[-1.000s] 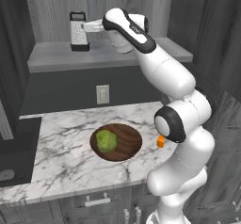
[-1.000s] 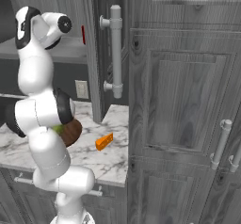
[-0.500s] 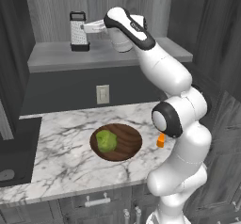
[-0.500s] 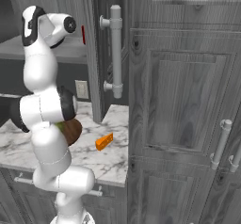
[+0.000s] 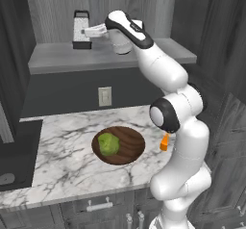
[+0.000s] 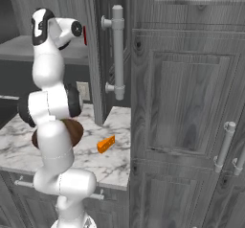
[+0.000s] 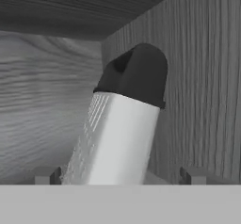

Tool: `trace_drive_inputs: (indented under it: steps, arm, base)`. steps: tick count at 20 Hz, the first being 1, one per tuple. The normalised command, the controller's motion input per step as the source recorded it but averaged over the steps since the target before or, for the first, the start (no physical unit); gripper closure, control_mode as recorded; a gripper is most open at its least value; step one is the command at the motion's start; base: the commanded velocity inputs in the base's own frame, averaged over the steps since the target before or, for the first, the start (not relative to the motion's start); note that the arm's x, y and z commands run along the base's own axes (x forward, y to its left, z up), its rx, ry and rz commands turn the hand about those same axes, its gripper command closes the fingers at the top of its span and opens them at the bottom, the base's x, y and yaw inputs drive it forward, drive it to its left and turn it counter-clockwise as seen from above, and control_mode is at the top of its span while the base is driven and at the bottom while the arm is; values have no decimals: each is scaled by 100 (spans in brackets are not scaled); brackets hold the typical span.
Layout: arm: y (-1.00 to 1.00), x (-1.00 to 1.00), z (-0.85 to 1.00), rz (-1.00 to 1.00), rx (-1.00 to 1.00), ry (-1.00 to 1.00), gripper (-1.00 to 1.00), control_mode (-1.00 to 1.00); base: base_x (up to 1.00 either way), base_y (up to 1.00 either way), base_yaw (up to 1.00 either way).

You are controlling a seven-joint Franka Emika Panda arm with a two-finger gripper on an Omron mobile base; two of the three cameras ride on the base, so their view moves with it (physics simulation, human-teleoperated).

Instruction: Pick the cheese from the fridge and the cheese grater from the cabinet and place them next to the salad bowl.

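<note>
The silver cheese grater (image 5: pixel 80 28) with its black handle stands upright on the cabinet shelf (image 5: pixel 57 59). My gripper (image 5: pixel 94 31) reaches it from the right, open, at its side. In the hand view the grater (image 7: pixel 117 138) looms close and tilted, with one fingertip (image 7: pixel 47 175) on either side of its lower body. The orange cheese (image 5: pixel 164 142) lies on the marble counter just right of the salad bowl (image 5: pixel 132 141), which holds green lettuce. From the right, the cheese (image 6: pixel 106 144) sits near the counter's edge, and the bowl (image 6: pixel 74 131) is mostly behind my arm. The fridge is out of view.
A red sliver of a bottle (image 6: pixel 85 35) shows behind my hand in the cabinet. Tall grey wood-grain doors with a pale bar handle (image 6: pixel 117 54) stand to the right. A wall outlet (image 5: pixel 104 96) sits above the counter, and a dark appliance (image 5: pixel 14 151) bounds its left.
My hand has edged a little deeper into the cabinet, closer to the cheese grater. The jaws have stayed open; the cheese and bowl have not moved.
</note>
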Motion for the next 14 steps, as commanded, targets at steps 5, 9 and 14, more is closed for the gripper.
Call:
trace_drive_inputs:
  steps: [5,9,14]
  arm:
    - [29,13,-1,0,0,0,100,-100]
    - [66,1,0,0,-5,0,100,-100]
    - [47,0,0,0,-5,-3,100,-100]
  base:
    - [0,0,0]
    - [0,0,0]
    - [0,0,0]
